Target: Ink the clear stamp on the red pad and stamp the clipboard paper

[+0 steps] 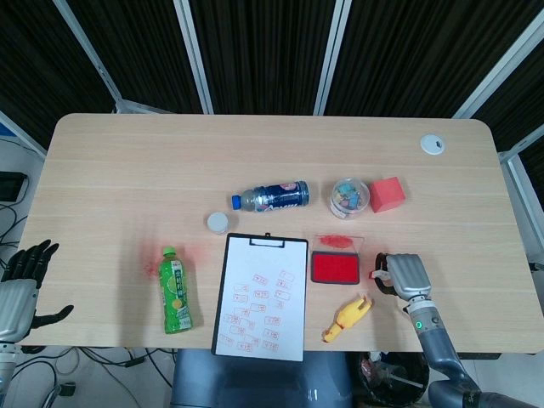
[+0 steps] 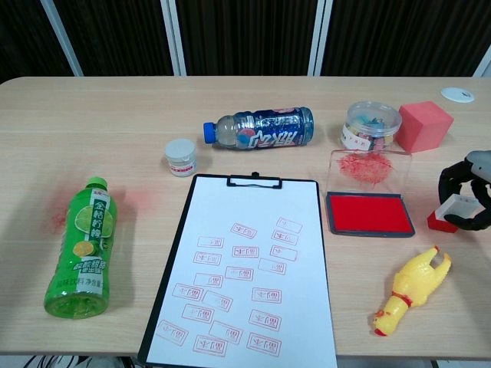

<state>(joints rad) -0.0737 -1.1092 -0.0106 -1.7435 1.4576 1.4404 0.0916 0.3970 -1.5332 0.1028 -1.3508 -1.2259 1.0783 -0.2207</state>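
The clear stamp (image 2: pixel 459 207) with a red base sits tilted just right of the red ink pad (image 2: pixel 367 212), low over the table. My right hand (image 2: pixel 468 192) curls its dark fingers around it, one above and the thumb below, and holds it. In the head view the right hand (image 1: pixel 406 274) is beside the pad (image 1: pixel 335 267), with the stamp (image 1: pixel 379 272) at its left edge. The clipboard (image 1: pixel 223 289) lies left of the pad; its paper (image 2: pixel 245 268) bears several red stamp marks. My left hand (image 1: pixel 25 276) hangs off the table's left edge, fingers spread, holding nothing.
The pad's clear lid (image 2: pixel 368 165) stands open behind it. A yellow rubber chicken (image 2: pixel 410 291) lies in front of the pad. A green bottle (image 2: pixel 83 245), blue bottle (image 2: pixel 261 128), small white jar (image 2: pixel 181 156), clear tub (image 2: pixel 371 125) and red cube (image 2: pixel 424 126) surround the clipboard.
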